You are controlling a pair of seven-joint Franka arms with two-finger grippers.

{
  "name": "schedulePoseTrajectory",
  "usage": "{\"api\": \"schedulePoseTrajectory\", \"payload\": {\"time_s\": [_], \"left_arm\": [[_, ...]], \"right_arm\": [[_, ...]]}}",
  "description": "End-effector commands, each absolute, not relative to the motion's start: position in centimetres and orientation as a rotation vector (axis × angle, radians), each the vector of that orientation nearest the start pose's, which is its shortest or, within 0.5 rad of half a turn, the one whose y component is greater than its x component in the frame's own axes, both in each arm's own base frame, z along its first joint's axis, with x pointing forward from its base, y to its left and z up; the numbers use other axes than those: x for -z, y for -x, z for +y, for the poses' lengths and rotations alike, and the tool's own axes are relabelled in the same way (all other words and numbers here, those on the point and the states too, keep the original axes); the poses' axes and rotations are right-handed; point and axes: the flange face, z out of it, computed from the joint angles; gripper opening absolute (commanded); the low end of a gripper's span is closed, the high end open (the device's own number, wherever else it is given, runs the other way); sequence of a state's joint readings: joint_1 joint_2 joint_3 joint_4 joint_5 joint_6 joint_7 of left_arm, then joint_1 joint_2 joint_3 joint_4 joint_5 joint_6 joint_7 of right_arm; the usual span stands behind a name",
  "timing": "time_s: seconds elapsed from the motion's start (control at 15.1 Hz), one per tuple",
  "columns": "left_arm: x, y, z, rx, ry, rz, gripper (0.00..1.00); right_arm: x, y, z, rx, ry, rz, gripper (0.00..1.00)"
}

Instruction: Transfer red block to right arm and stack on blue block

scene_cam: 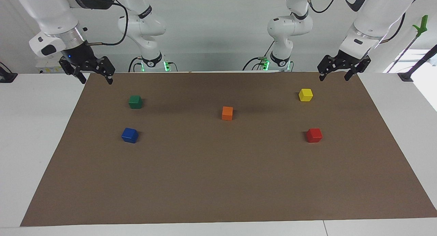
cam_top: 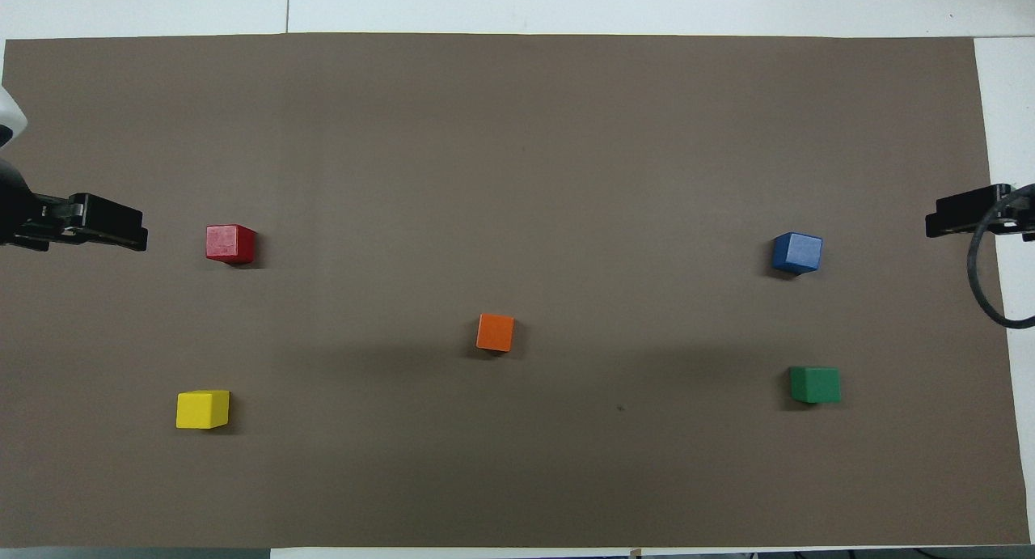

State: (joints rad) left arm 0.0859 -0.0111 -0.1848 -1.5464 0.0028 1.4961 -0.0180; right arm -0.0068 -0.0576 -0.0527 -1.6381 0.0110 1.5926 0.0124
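Nothing grasped yet
Both end effectors, left [scene_cam: 336, 75] and right [scene_cam: 92, 77], hang released, empty; small red cube [scene_cam: 314, 135] lies at the left arm's end, for pickup.

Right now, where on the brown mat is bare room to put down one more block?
The wide strip of brown mat farther from the robots than the blue block and red block is bare. Nowhere is crowded; the orange block stands alone mid-mat.
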Motion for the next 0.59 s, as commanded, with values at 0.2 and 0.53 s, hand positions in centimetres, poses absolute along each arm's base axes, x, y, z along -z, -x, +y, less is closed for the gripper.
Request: {"api": "schedulePoseTrajectory", "payload": {"time_s": [0.2, 0.53], "left_arm": [[-63.48, -53.91, -5.06, -0.054, 3.145, 0.124, 1.00], [-63.27, -53.16, -4.34, -0.144, 3.133, 0.080, 1.00]], "right_arm": [[-62.78, -52.93, -3.58, 0.014, 3.105, 0.088, 1.00], [-62.36, -52.86, -3.51, 0.000, 3.106, 0.079, 1.00]]}}
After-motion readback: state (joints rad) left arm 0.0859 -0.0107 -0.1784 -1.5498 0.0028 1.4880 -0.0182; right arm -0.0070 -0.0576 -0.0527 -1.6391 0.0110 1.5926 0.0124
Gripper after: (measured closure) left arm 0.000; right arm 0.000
